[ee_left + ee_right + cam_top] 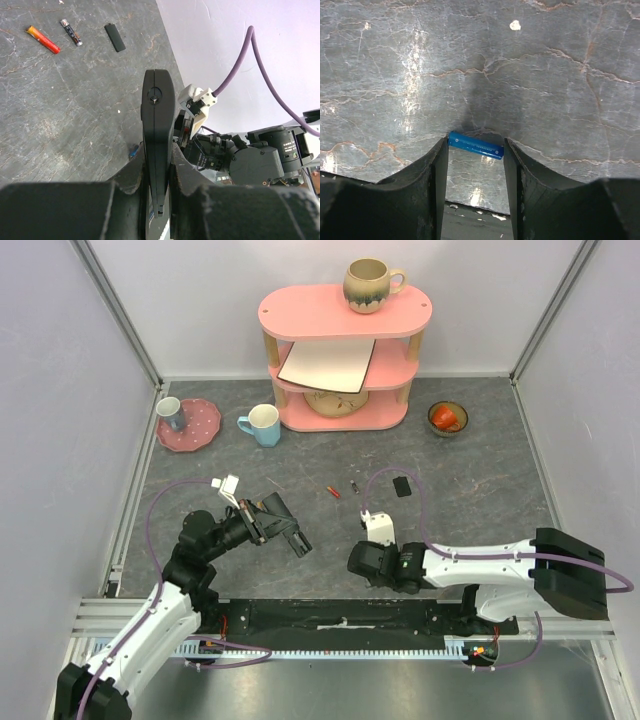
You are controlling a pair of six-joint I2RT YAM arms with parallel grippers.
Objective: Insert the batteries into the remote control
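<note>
1. While it is raised above the tabletop [75, 110], the remote control [158, 115] is held edge-on, clamped in the left hand [159, 169].
2. A blue battery [476, 145] is seen lying on the tabletop, spanning the gap between the parted jaws of the right hand [476, 167]; whether it is gripped cannot be told.

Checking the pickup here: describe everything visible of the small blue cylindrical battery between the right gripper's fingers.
The small blue cylindrical battery is a short, glossy cell with faint print along its side. It lies crosswise between the right gripper's dark fingertips, slightly tilted in the wrist view, each end at or against a fingertip; whether it is pinched cannot be told. Below is the grey marbled tabletop, shadowed just behind it; whether it rests there or is lifted is unclear.
</note>
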